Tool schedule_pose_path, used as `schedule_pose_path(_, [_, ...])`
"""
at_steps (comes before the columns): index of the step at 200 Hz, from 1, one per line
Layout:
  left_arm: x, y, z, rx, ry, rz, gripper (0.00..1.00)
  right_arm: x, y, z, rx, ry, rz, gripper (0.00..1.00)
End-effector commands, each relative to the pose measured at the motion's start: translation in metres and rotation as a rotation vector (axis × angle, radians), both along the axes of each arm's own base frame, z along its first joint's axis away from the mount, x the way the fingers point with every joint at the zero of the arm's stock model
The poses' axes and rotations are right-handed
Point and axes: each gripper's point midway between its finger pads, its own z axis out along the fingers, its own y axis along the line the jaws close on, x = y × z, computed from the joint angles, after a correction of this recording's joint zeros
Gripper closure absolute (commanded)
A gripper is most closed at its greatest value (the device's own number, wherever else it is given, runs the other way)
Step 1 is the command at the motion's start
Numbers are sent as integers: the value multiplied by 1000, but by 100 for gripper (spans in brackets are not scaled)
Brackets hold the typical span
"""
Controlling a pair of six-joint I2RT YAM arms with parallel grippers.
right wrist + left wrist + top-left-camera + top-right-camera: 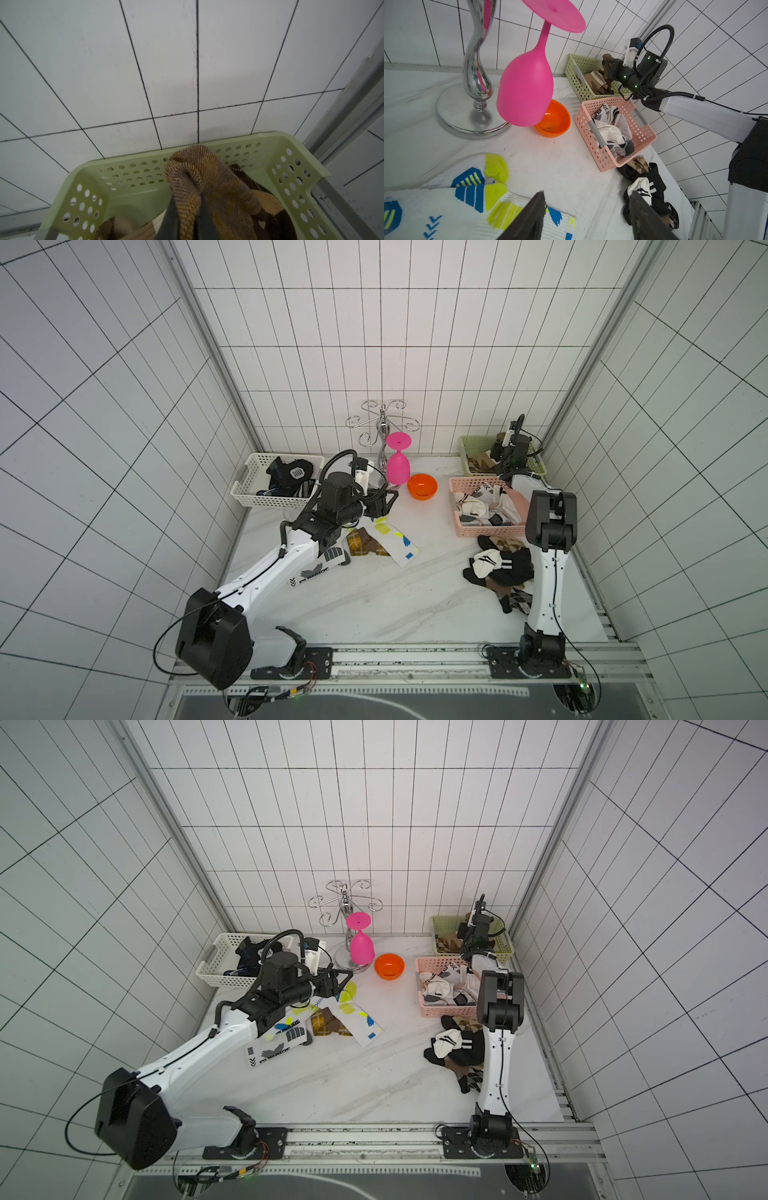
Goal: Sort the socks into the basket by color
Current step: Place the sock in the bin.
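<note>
My right gripper (188, 199) hangs over the green basket (124, 176) at the back right, shut on a brown knit sock (193, 166) that sticks up between its jaws. Other brown socks (598, 83) lie in that basket. White socks (490, 506) fill the pink basket (457, 506), and black socks (291, 475) lie in the white basket (249, 489). My left gripper (586, 195) is open and empty, just above white socks with yellow-blue prints (477, 197). A brown plaid sock (365, 545) lies beside them. A mixed sock pile (498, 568) sits in front of the pink basket.
A chrome rack (382, 427) stands at the back with a pink goblet (398, 464) hanging upside down from it. An orange bowl (422, 486) sits next to the goblet. The left arm lies over another white sock with black print (316, 572). Tiled walls close three sides.
</note>
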Motion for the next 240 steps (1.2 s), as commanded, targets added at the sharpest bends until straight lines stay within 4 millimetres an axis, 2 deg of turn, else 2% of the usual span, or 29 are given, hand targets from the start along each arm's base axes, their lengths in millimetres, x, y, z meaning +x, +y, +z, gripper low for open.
schedule_pose_path(1, [8, -5, 18, -27, -36, -11, 35, 10, 1, 50, 9, -94, 43, 71])
schedule_pose_path(28, [9, -6, 15, -29, -31, -14, 35, 11, 0, 59, 41, -107, 52, 47])
schedule_pose_path(43, [8, -5, 14, -28, -28, -13, 35, 11, 2, 67, 49, -117, 66, 42])
schedule_pose_path(62, [6, -4, 12, -28, -25, -12, 35, 11, 3, 79, 66, -136, 66, 25])
schedule_pose_path(92, [4, -2, 10, -23, -21, -4, 35, 7, 6, 102, 84, -165, 77, 8])
schedule_pose_path(119, [2, 1, 3, -9, -6, 8, 35, 0, 10, 109, 101, -151, 90, 1])
schedule_pose_path(141, [4, 9, -9, 21, 31, 47, 35, -9, 21, 113, 123, -138, 113, 1])
schedule_pose_path(159, [3, 16, -23, 59, 73, 78, 35, -18, 41, 119, 165, -117, 158, 1])
schedule_pose_path(185, [0, 32, -52, 131, 153, 145, 34, -39, 88, 119, 194, -41, 236, 1])
schedule_pose_path(204, [-5, 42, -76, 176, 218, 183, 33, -63, 120, 121, 237, -8, 287, 1])
schedule_pose_path(240, [-11, 55, -118, 256, 342, 225, 32, -110, 168, 123, 392, 40, 363, 1])
